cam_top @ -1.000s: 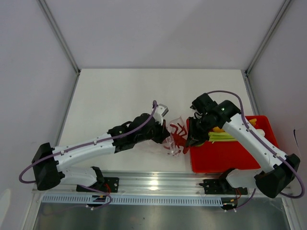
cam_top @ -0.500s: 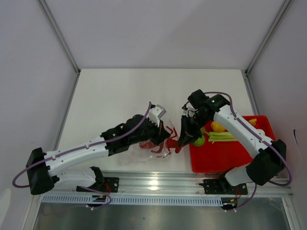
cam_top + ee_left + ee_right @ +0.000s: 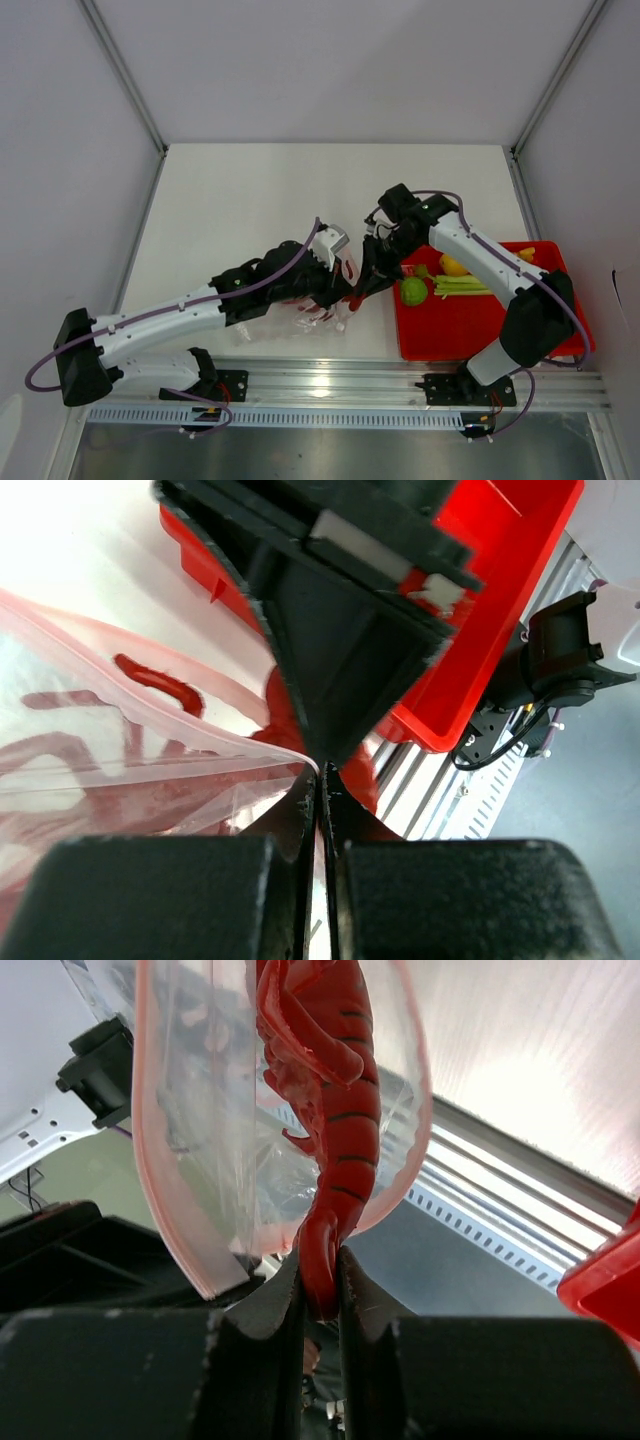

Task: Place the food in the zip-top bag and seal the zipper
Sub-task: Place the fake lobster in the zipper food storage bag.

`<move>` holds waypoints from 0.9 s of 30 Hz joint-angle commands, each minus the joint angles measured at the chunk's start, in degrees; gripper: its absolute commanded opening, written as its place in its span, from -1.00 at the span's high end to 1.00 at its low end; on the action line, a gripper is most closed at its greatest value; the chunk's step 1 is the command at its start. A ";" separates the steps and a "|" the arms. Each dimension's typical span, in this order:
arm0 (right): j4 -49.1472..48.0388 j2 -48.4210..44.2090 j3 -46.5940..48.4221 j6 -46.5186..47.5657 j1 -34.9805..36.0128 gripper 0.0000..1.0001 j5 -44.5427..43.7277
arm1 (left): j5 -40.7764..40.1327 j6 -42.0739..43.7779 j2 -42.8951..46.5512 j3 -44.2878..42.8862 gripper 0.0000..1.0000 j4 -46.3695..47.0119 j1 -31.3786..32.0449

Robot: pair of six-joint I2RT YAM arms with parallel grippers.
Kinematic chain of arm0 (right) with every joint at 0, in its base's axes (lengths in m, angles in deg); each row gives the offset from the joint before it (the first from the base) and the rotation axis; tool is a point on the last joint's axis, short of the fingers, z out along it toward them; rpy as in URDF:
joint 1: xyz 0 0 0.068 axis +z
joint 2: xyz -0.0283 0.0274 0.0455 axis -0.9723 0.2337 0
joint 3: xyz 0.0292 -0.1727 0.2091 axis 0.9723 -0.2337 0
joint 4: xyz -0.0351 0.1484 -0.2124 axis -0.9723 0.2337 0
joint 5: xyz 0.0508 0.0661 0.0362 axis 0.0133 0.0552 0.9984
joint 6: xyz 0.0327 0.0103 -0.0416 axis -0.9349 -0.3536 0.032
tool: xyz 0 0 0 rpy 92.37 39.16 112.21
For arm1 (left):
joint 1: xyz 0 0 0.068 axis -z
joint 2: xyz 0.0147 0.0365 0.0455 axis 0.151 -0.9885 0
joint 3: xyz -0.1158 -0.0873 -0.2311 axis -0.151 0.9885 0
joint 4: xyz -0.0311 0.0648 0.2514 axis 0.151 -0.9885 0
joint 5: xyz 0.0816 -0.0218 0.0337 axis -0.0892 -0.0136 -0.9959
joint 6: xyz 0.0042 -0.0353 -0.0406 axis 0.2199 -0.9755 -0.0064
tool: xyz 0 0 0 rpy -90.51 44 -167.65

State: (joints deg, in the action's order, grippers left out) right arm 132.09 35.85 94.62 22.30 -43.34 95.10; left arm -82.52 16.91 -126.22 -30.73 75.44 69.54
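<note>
The clear zip-top bag [image 3: 312, 306] lies near the front of the table, with my left gripper [image 3: 322, 772] shut on its mouth edge. The pink zipper [image 3: 160, 1190] curves round the open mouth in the right wrist view. My right gripper [image 3: 320, 1260] is shut on the tail of a red striped food piece [image 3: 330, 1110], whose upper part reaches into the bag's mouth [image 3: 220, 1110]. From above, the right gripper [image 3: 365, 280] meets the left gripper [image 3: 345, 287] at the bag. A round green fruit [image 3: 413, 291], a yellow piece [image 3: 452, 265] and a pale-green stalk [image 3: 465, 286] lie in the red tray [image 3: 480, 325].
The red tray stands at the front right, its corner [image 3: 500, 600] close behind the grippers. A metal rail [image 3: 320, 380] runs along the near table edge. White walls enclose the table on three sides.
My right gripper has carried the red piece leftward from the tray's edge to the bag's mouth. The left gripper shifted slightly with the bag. The green fruit on the tray is now uncovered.
</note>
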 commanded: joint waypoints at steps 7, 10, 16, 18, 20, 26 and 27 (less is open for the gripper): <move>-9.65 5.80 1.81 5.62 2.89 1.00 4.99 | 5.00 1.07 2.98 -5.09 0.99 2.66 1.54; -11.05 4.04 -1.09 6.50 1.14 1.00 8.33 | 3.85 1.68 4.04 -3.86 0.99 2.65 1.54; -14.30 5.53 -4.53 8.88 0.51 1.00 14.06 | 6.22 2.04 4.13 -1.14 0.99 5.82 1.54; -17.44 6.58 -4.79 8.00 1.83 1.00 12.40 | 7.19 1.60 4.21 -1.05 0.99 6.87 1.54; -19.83 8.25 -5.23 5.81 2.10 1.00 9.86 | 7.98 1.51 4.13 -1.40 0.99 6.79 1.80; -28.88 6.78 -5.40 -0.24 3.42 1.00 9.75 | 7.28 2.04 3.95 -2.10 0.99 4.77 2.42; -33.25 6.33 -6.37 -1.74 3.50 1.00 10.19 | 7.11 2.12 4.04 -1.84 0.99 4.94 2.42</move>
State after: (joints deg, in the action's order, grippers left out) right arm 114.08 43.81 89.03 26.33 -40.26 106.25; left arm -81.34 18.99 -123.95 -31.03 71.76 69.68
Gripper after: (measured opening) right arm 0.163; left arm 0.005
